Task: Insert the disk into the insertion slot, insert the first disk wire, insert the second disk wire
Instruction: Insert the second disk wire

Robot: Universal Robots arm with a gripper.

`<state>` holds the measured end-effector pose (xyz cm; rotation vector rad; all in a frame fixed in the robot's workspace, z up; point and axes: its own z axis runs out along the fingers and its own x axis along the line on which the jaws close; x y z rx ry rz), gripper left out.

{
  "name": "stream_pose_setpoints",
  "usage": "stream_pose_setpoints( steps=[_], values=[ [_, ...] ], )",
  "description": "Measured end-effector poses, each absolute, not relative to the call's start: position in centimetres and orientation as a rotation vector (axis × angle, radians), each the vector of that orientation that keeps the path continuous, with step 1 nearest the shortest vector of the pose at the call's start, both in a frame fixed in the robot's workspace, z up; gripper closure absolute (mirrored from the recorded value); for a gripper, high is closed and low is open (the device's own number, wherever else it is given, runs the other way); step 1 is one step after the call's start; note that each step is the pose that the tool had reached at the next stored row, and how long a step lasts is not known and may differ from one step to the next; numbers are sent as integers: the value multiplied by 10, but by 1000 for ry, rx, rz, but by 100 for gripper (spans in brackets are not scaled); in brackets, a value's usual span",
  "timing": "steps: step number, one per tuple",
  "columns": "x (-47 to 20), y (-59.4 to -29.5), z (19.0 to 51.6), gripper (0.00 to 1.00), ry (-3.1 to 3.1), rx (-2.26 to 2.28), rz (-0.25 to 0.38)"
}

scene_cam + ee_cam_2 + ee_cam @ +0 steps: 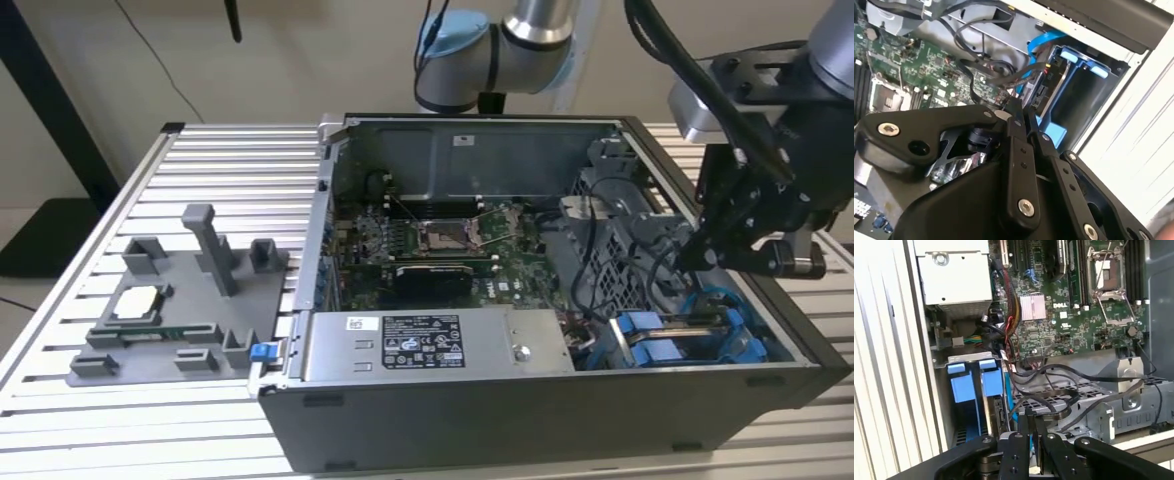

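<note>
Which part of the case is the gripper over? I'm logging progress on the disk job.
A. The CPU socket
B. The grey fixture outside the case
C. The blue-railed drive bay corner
C: in the exterior view the gripper hangs above the insertion slot with blue rails.

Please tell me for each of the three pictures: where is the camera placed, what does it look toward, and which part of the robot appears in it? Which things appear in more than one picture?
Exterior view: off the arm, looking down into the open computer case; the arm and gripper hang over the blue drive bay.
First wrist view: on the wrist, facing the motherboard and drive bay; the gripper shows.
Second wrist view: on the wrist, facing the drive bay; the gripper shows.
All share the gripper and bay.
</note>
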<state>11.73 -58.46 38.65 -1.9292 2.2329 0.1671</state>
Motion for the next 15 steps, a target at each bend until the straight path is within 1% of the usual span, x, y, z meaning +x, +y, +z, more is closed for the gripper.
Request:
stream_pose_setpoints(
  steps=[5,8,15],
  values=[
    [113,-585,383,100,2206,-1937,142],
    [112,-585,383,100,2194,-1951,142],
    [111,-603,381,100,2181,-1965,144]
  ],
)
